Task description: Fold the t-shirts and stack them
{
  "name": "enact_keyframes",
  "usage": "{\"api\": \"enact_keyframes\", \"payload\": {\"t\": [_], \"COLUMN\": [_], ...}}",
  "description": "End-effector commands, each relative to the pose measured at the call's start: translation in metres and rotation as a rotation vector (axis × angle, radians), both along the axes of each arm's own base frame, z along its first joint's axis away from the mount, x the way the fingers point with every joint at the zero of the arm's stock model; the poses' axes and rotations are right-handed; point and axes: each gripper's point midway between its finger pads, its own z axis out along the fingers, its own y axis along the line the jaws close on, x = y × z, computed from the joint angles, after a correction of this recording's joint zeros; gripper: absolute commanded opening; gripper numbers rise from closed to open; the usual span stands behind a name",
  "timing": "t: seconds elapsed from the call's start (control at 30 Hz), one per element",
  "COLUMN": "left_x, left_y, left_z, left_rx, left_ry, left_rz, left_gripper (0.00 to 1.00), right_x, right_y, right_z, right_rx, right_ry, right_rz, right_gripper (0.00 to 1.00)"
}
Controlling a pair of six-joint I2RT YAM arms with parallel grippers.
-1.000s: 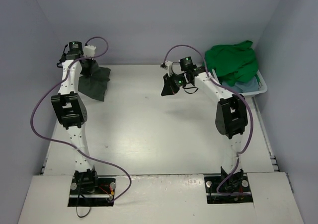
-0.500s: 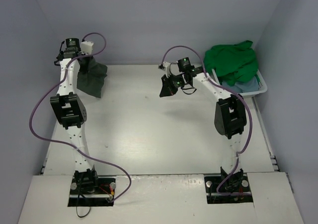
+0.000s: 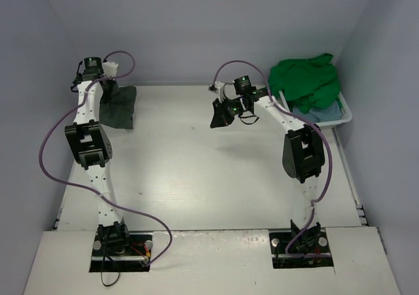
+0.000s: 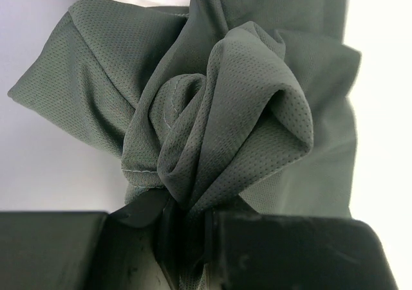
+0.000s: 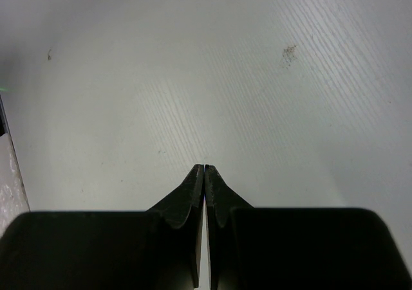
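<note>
Left tool (image 4: 188,229): fingertips are buried in cloth in the wrist view, clenched on a twisted bunch of the dark grey-olive t-shirt (image 4: 219,123). The shirt's outline, sleeves and collar cannot be made out in the wad. In the top view this shirt (image 3: 121,106) hangs at upper left, close to the back wall and the bench's (image 3: 196,171) left edge. Its lower part reaches the bench, but contact there is hard to judge. The left tool itself is mostly hidden behind its wrist in that view. Right tool (image 5: 204,169) is clenched tip to tip on nothing, above bare bench. At upper right, the green t-shirt (image 3: 304,79) is heaped over the basket (image 3: 346,112), covering most of the light blue t-shirt (image 3: 324,115). A wide stretch of bench shows between the arms.
</note>
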Motion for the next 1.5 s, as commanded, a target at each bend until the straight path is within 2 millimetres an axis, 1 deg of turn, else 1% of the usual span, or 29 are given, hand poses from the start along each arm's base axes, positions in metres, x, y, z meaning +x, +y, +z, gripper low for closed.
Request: {"api": "enact_keyframes", "payload": {"t": [0.0, 0.17, 0.23, 0.3, 0.37, 0.4, 0.43, 0.47, 0.5, 0.57, 0.6, 0.63, 0.67, 0.73, 0.77, 0.83, 0.93, 1.03, 1.27, 1.47], "left_x": [0.01, 0.013, 0.015, 0.016, 0.021, 0.023, 0.026, 0.029, 0.032, 0.037, 0.039, 0.042, 0.043, 0.047, 0.047, 0.048, 0.05, 0.051, 0.052, 0.053], "left_y": [0.021, 0.029, 0.038, 0.042, 0.046, 0.047, 0.048, 0.05, 0.05, 0.053, 0.054, 0.055, 0.057, 0.058, 0.058, 0.059, 0.062, 0.066, 0.079, 0.087], "left_z": [0.026, 0.008, 0.006, 0.0, 0.001, -0.003, -0.003, 0.001, -0.005, -0.003, -0.007, -0.006, -0.008, -0.006, -0.005, -0.003, 0.003, 0.014, 0.048, 0.066], "left_rx": [0.071, 0.11, 0.15, 0.165, 0.179, 0.181, 0.186, 0.194, 0.195, 0.212, 0.212, 0.216, 0.222, 0.227, 0.229, 0.231, 0.244, 0.271, 0.354, 0.407], "left_ry": [-0.085, -0.075, -0.08, -0.081, -0.101, -0.102, -0.112, -0.125, -0.12, -0.137, -0.136, -0.144, -0.146, -0.165, -0.169, -0.181, -0.2, -0.219, -0.282, -0.31], "left_rz": [0.035, 0.051, 0.075, 0.086, 0.09, 0.092, 0.096, 0.094, 0.092, 0.094, 0.095, 0.098, 0.105, 0.11, 0.116, 0.119, 0.131, 0.145, 0.185, 0.199], "left_gripper": [0.01, 0.11, 0.13, 0.15, 0.15, 0.15, 0.15, 0.15, 0.16, 0.24, 0.27, 0.36, 0.4, 0.47, 0.53, 0.56, 0.57, 0.57, 0.58, 0.59], "right_x": [0.0, -0.002, -0.003, -0.003, -0.003, -0.004, -0.004, -0.004, -0.005, -0.005, -0.005, -0.005, -0.005, -0.005, -0.006, -0.006, -0.006, -0.007, -0.01, -0.015], "right_y": [0.008, 0.008, 0.007, 0.008, 0.007, 0.008, 0.009, 0.009, 0.01, 0.01, 0.01, 0.01, 0.01, 0.01, 0.01, 0.01, 0.011, 0.011, 0.014, 0.017], "right_z": [0.006, 0.004, 0.004, 0.004, 0.003, 0.002, 0.002, 0.001, 0.001, -0.001, -0.002, -0.002, -0.002, -0.005, -0.007, -0.007, -0.008, -0.008, -0.008, -0.011], "right_rx": [0.028, 0.027, 0.027, 0.028, 0.027, 0.029, 0.03, 0.03, 0.034, 0.035, 0.035, 0.035, 0.034, 0.032, 0.031, 0.032, 0.033, 0.034, 0.037, 0.038], "right_ry": [-0.017, -0.012, -0.009, -0.008, -0.004, -0.002, 0.0, 0.003, 0.009, 0.012, 0.016, 0.016, 0.015, 0.018, 0.022, 0.024, 0.028, 0.027, 0.033, 0.043], "right_rz": [0.025, 0.025, 0.026, 0.027, 0.026, 0.03, 0.03, 0.029, 0.033, 0.035, 0.034, 0.034, 0.036, 0.038, 0.039, 0.04, 0.041, 0.045, 0.052, 0.065], "right_gripper": [0.0, 0.0, 0.0, 0.0, 0.0, 0.0, 0.0, 0.0, 0.0, 0.0, 0.0, 0.0, 0.0, 0.0, 0.0, 0.0, 0.0, 0.0, 0.0, 0.0]}}
